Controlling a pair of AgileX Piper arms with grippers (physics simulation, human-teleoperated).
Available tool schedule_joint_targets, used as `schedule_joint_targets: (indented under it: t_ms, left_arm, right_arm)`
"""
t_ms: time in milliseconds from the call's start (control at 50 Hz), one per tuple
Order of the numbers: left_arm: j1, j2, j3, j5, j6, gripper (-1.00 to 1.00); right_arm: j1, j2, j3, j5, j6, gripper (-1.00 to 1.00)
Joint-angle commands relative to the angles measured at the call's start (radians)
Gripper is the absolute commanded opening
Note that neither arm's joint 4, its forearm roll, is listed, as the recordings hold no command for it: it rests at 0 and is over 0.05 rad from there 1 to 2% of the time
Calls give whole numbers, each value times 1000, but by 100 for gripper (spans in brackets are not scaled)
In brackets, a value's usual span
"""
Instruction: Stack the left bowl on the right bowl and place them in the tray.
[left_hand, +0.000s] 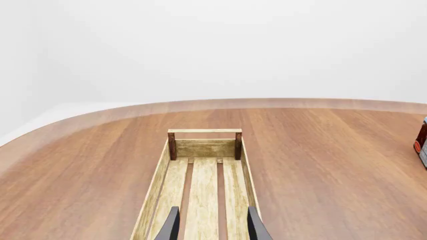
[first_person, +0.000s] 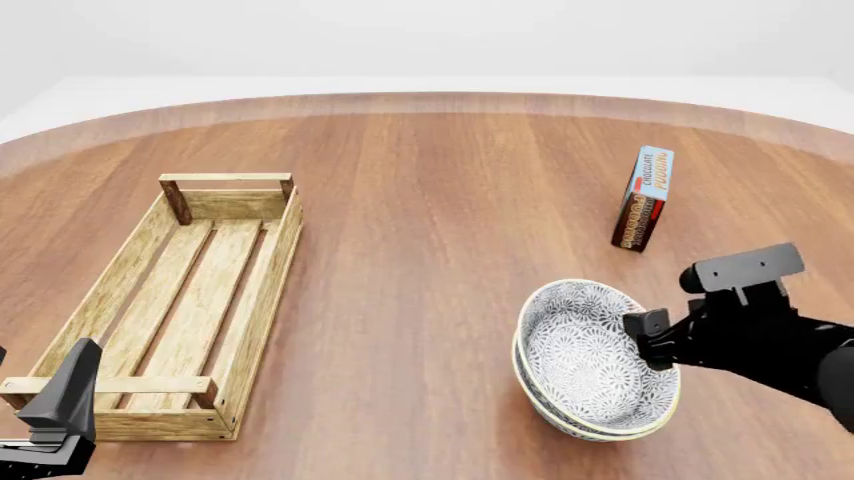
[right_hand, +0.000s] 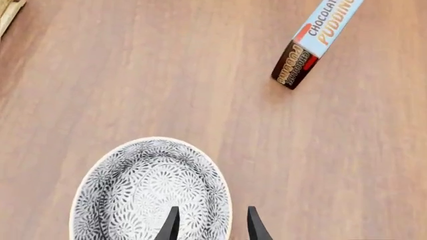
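Note:
Two grey-patterned bowls sit nested on the table at the right, the upper bowl (first_person: 587, 350) inside the lower bowl (first_person: 577, 426). My right gripper (first_person: 654, 345) is at their right rim. In the right wrist view its open fingers (right_hand: 172, 225) straddle the upper bowl's (right_hand: 143, 190) rim, one inside and one outside. The light-wood tray (first_person: 267, 290) lies at the left with nothing in it. My left gripper (first_person: 67, 390) hovers open over the tray's near end, and in the left wrist view its fingertips (left_hand: 256, 227) frame the slatted tray (left_hand: 155, 182).
A chocolate pudding box (first_person: 643, 200) stands upright behind the bowls, also visible as the box (right_hand: 317, 42) in the right wrist view and at the edge (left_hand: 421, 145) of the left wrist view. The table's rounded far edge (first_person: 427, 100) runs along the back.

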Motion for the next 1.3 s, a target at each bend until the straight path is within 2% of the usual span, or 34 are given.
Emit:
schedule_joint_targets:
  t_ms: [20, 720, 1300]
  left_arm:
    - [0, 0, 0, 0, 0, 100]
    - [0, 0, 0, 0, 0, 100]
    - [0, 0, 0, 0, 0, 100]
  right_arm:
    - [12, 33, 42, -51, 12, 100]
    - [25, 148, 184, -281, 92, 100]
    - [20, 151, 217, -318, 111, 100]
